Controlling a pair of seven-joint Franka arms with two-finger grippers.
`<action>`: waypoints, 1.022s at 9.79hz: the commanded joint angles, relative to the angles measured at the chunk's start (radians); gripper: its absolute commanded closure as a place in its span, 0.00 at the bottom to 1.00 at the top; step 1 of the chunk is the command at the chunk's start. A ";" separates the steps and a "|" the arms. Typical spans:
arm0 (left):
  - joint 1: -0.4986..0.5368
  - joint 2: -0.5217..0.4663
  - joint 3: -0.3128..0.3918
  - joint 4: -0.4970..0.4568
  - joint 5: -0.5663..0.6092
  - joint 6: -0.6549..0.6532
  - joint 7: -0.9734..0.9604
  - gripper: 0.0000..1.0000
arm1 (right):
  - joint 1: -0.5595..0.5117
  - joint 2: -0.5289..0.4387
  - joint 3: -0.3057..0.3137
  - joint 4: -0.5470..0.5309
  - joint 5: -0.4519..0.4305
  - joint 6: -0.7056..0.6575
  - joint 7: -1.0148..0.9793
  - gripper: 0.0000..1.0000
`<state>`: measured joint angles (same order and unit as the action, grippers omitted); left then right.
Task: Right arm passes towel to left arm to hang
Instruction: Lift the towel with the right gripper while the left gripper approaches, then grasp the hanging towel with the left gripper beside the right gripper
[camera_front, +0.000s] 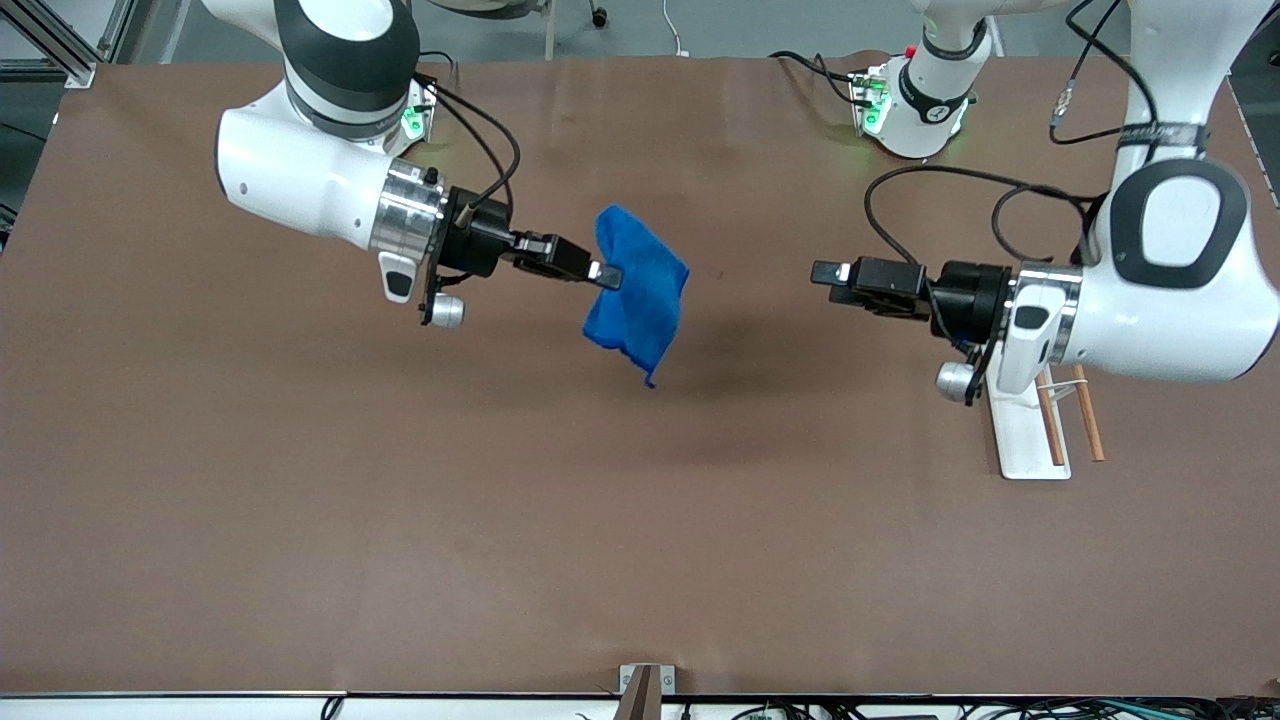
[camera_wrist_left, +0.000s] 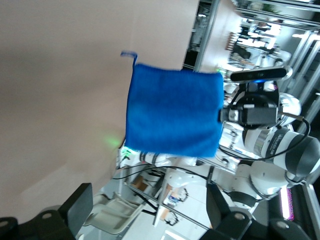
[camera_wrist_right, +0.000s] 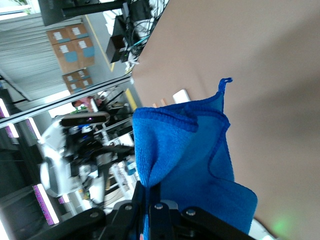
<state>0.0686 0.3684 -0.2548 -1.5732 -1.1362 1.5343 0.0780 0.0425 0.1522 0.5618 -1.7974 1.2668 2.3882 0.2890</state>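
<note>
The white jointed right arm (camera_front: 310, 180) reached out over the brown table (camera_front: 400, 520), and its black two-finger right gripper (camera_front: 606, 274) was clamped tight on one edge of the bright blue soft towel (camera_front: 640, 290) — the cloth hung in the air from those fingers, its small loop tag (camera_wrist_left: 129, 54) at a free corner. Across a gap from the towel, the left gripper (camera_front: 826, 277) of the white left arm (camera_front: 1150, 290) faced it — fingers spread wide, holding nothing. Under that arm's wrist stood a white-based rack with thin wooden rods (camera_front: 1040, 430).

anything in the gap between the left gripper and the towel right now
Nothing visible. The towel hangs from the shut right gripper above the table, and the open left gripper faces it across bare air.
</note>
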 joint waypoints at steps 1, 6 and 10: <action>0.005 0.090 -0.018 -0.027 -0.078 0.006 0.130 0.00 | -0.018 0.004 0.056 0.016 0.130 0.060 -0.004 1.00; 0.010 0.142 -0.083 -0.270 -0.411 -0.003 0.437 0.01 | -0.001 0.006 0.122 0.041 0.285 0.164 -0.007 1.00; 0.019 0.136 -0.156 -0.349 -0.561 -0.005 0.476 0.05 | 0.005 0.023 0.122 0.062 0.290 0.192 -0.008 1.00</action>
<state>0.0767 0.5148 -0.3884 -1.8713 -1.6499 1.5189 0.5263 0.0469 0.1588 0.6743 -1.7535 1.5307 2.5651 0.2892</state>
